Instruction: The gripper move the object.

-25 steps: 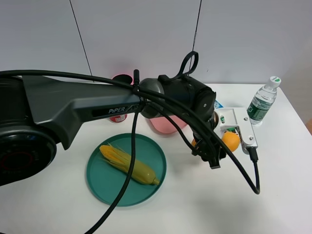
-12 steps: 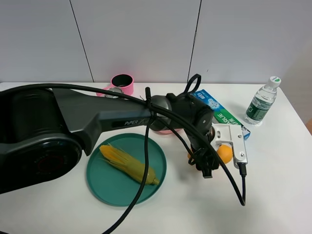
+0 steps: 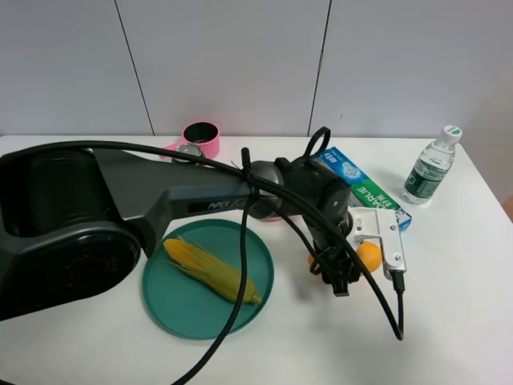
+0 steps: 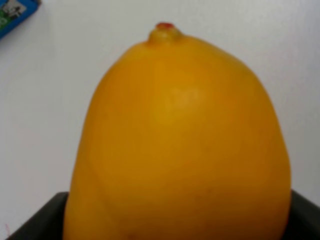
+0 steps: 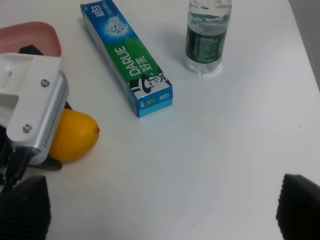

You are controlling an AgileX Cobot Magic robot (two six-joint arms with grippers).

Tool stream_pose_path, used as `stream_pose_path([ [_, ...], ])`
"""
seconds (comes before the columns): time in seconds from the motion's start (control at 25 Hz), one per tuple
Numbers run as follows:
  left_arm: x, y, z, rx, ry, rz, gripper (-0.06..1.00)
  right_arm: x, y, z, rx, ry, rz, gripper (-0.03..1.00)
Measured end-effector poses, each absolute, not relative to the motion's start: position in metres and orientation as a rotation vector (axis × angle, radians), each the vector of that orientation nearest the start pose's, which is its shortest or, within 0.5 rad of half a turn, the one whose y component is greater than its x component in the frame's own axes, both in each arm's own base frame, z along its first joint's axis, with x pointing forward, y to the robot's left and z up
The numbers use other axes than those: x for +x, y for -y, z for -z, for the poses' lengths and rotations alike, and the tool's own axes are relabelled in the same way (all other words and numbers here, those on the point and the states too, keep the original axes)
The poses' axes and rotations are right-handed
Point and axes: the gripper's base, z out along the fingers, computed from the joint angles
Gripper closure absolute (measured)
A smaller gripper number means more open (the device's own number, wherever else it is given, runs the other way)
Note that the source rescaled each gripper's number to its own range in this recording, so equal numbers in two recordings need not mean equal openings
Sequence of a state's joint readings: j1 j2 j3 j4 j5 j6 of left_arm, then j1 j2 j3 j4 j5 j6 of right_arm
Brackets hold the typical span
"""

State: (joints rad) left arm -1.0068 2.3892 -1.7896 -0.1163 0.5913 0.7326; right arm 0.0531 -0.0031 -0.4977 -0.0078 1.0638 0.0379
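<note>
toothpaste box [image 5: 127, 60]: brand "darlie" in white on the green band; left arm [image 3: 160, 192]: "piper" in white lettering

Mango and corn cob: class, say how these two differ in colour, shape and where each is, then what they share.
The mango is orange-yellow; the corn cob is green-yellow. The mango is a smooth oval; the corn cob is long, thin and husked. The corn cob lies on the teal plate; the mango is off it, in the left gripper. Both are produce.
</note>
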Motion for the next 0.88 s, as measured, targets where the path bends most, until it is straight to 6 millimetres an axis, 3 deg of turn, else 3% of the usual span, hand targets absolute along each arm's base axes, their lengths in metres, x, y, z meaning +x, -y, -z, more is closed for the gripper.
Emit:
stream_pose_path([
  [0.36,0.2656,0.4307,-0.1046,-2.66,2.451,-0.29,0.93,-0.0052,0.0009,-0.2764,-0.015,-2.047,-0.047,-0.03],
  [0.48,0.2668,0.4325,-0.107,-2.669,2.467,-0.297,0.78,-0.0052,0.0009,-0.2764,-0.015,-2.047,-0.047,-0.03],
  [0.64,0.2674,0.4342,-0.1095,-2.674,2.483,-0.306,0.39,-0.0052,0.0009,-0.2764,-0.015,-2.047,-0.047,-0.03],
  [0.72,0.2675,0.4343,-0.1098,-2.675,2.483,-0.307,0.32,-0.0052,0.0009,-0.2764,-0.015,-2.047,-0.047,-0.03],
  [0.88,0.2672,0.4348,-0.1109,-2.677,2.483,-0.308,0.31,-0.0052,0.0009,-0.2764,-0.015,-2.047,-0.047,-0.03],
])
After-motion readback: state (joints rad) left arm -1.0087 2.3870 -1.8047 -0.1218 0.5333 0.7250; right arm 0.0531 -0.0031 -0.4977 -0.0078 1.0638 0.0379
